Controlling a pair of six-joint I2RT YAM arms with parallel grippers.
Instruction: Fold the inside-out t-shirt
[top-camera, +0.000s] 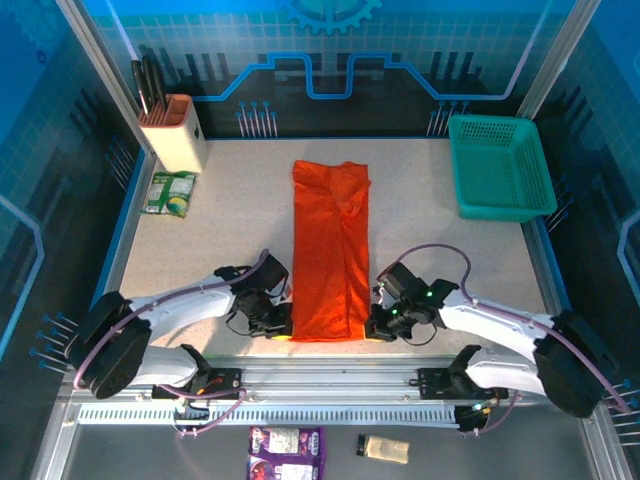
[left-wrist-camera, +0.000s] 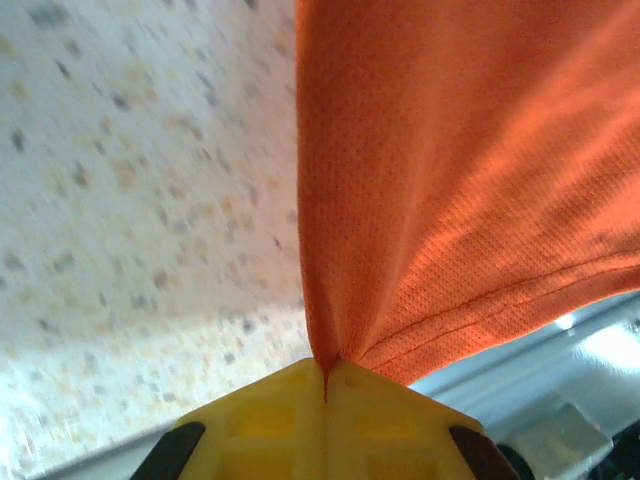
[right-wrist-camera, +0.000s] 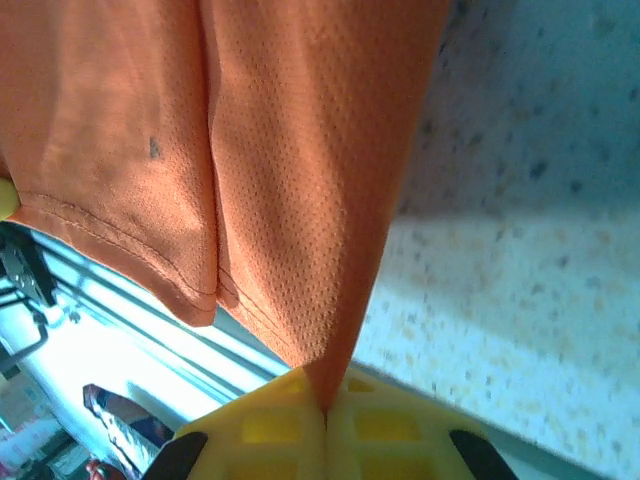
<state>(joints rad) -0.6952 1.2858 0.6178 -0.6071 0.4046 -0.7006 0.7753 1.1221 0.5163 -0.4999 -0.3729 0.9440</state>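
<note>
Orange inside-out t-shirt (top-camera: 331, 250) in a long strip on the desk (top-camera: 230, 230) (speckled top), my left pincer (top-camera: 280, 325) and right pincer (top-camera: 380, 325) clamped on its near corners.

Top camera looks down from behind; wrist cameras sit close against the t-shirt (top-camera: 330, 250).

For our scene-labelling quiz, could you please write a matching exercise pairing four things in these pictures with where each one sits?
Things:
1. t-shirt
2. basket
3. knife block
4. left gripper

Places:
A. far right corner of the table
B. far left corner
C. shut on the shirt's near left corner
D. long strip down the middle

Pairs: 1-D, 2-A, 3-B, 4-C
</note>
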